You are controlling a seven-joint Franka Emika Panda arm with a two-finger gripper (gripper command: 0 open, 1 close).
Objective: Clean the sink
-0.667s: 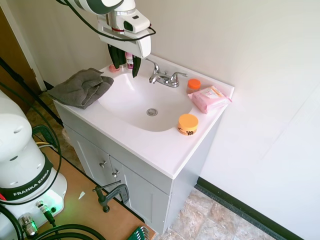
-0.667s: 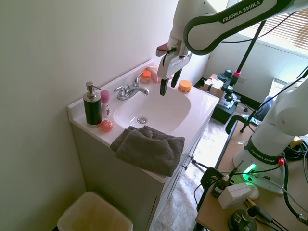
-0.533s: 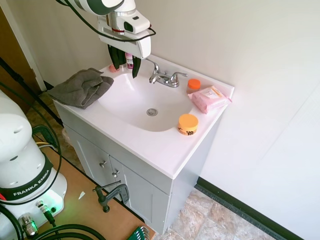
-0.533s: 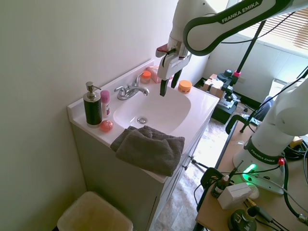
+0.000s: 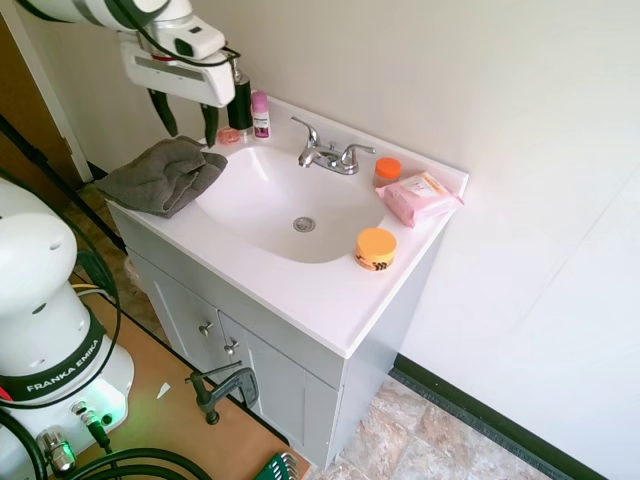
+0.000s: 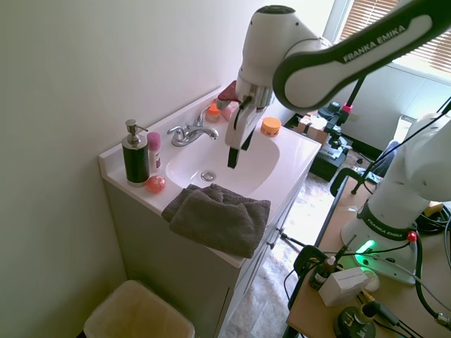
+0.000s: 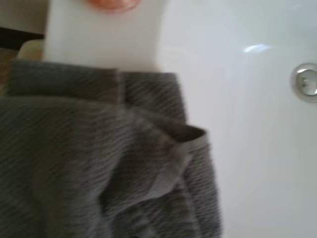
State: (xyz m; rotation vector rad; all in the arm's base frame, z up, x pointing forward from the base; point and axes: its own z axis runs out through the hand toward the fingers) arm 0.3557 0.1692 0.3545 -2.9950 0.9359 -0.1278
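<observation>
The sink [image 5: 262,196] is a glossy white oval basin set in a white vanity top, with a round chrome drain [image 5: 304,224] and a chrome two-handle faucet [image 5: 328,155]. A crumpled grey towel [image 5: 160,175] lies on the counter's left end, one corner over the basin rim. My gripper [image 5: 187,120] hangs open just above the towel's basin-side edge, with nothing between its fingers. From the other side, the gripper [image 6: 237,146] hovers over the sink [image 6: 243,169] beyond the towel [image 6: 218,218]. Close up, the towel [image 7: 99,158] fills the wrist view beside the sink [image 7: 247,139] and the drain [image 7: 307,82].
Behind the basin stand a dark soap dispenser [image 6: 134,156], a pink bottle [image 5: 260,113] and a small pink round item [image 6: 156,184]. An orange jar [image 5: 376,247], a pink wipes pack [image 5: 420,197] and a small orange-lidded jar [image 5: 388,169] sit at the other end. A bin [image 6: 137,313] stands on the floor.
My gripper has swung away from the faucet area, across the basin toward the towel end of the counter. It stays open. The towel has not moved.
</observation>
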